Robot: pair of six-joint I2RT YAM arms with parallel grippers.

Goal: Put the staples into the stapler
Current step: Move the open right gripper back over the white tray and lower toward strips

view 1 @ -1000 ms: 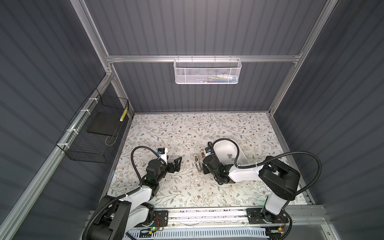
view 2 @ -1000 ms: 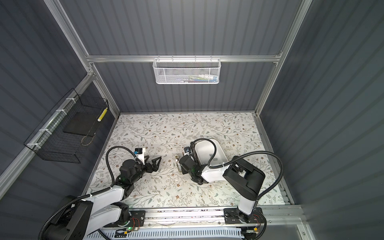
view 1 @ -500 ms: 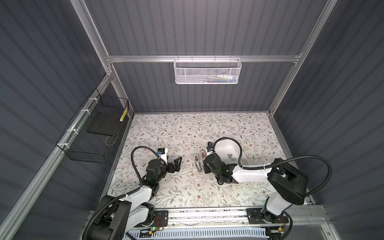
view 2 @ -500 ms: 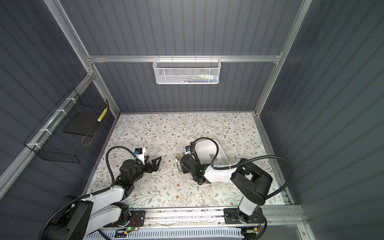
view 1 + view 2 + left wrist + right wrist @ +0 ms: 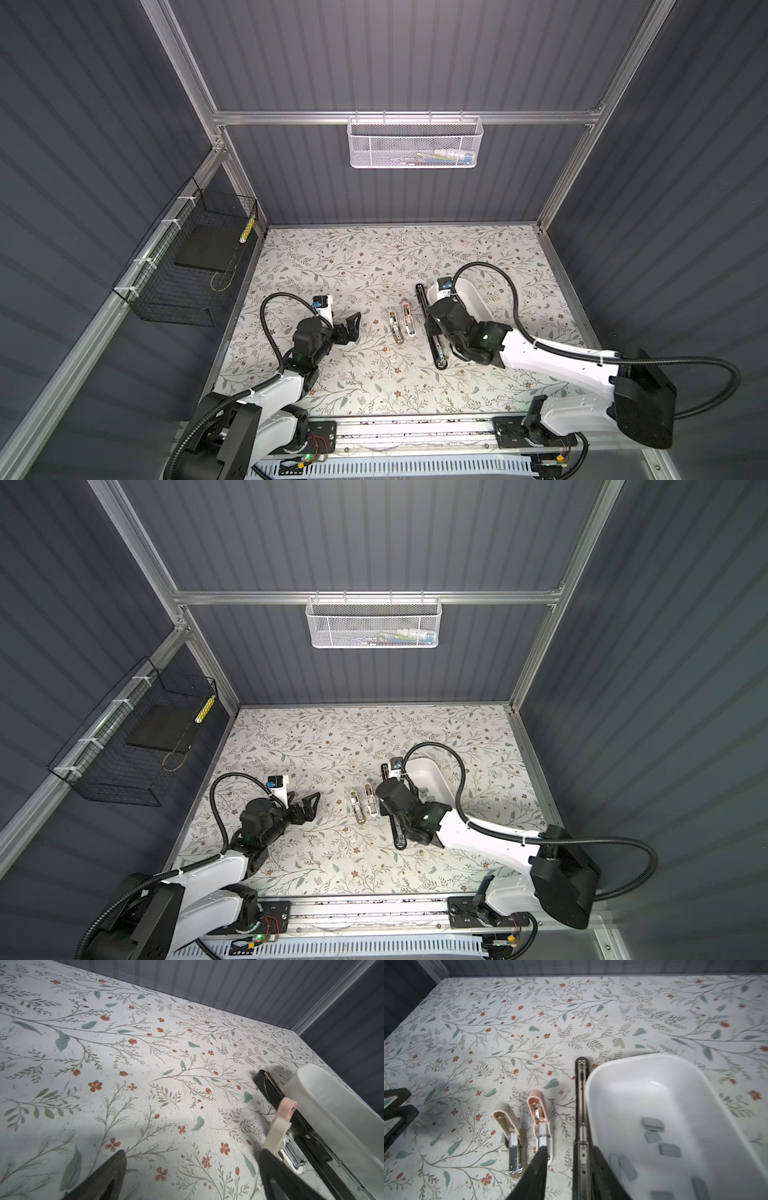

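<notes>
My right gripper (image 5: 570,1149) stands parted, clamping nothing, raised well above the black stapler (image 5: 581,1105). It lies opened flat on the surface (image 5: 508,1022), just beside the white tray (image 5: 633,1084). The staples (image 5: 652,1124) lie loose in that tray. My left gripper (image 5: 355,328) is spread wide and empty, well apart.

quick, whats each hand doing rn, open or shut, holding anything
Left hand: open, empty.
Right hand: open, raised above the black stapler, not clamped on it.
</notes>
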